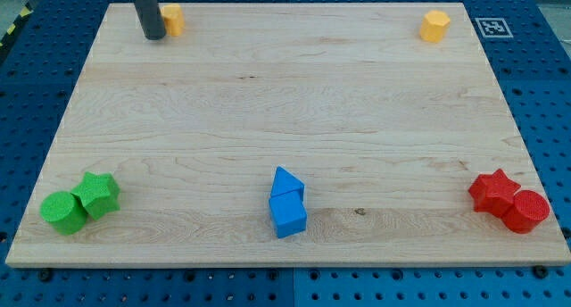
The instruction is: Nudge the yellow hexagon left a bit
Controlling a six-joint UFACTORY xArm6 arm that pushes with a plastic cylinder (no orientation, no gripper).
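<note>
Toward the view's top right corner of the desk (pixel 268 93), near the far edge and well apart from everything else: the yellow hexagon (pixel 435 26), flat on its base. By the look of it a small, rigid, light block, likely to slide readily over the smooth wood and to spin if struck off-centre. Nothing soft or fragile about it, judging by appearance. No taking hold possible here: no claw on this arm, so nothing to call released or clenched, only a straight dark rod ending in my tip (pixel 153 37). Down on the desk at the view's top left, touching or just beside a second yellow block (pixel 174 20), on that block's left; shape of that one partly hidden by the rod and hard to tell. Far across the desk from the hexagon, then. For a leftward nudge, best to press on the hexagon's right-hand side, at mid-face and in line with its middle, to avoid a twist. Would mean passing round it first, probably on the nearer side, with little room along the view's top edge. Short, gentle push advisable, given how easily such a piece probably moves. Elsewhere: green cylinder (pixel 63 211) touching green star (pixel 98 194) at bottom left, blue triangle (pixel 286 182) against blue cube (pixel 288 216) at bottom centre, red star (pixel 493 190) against red cylinder (pixel 526 211) at bottom right.
</note>
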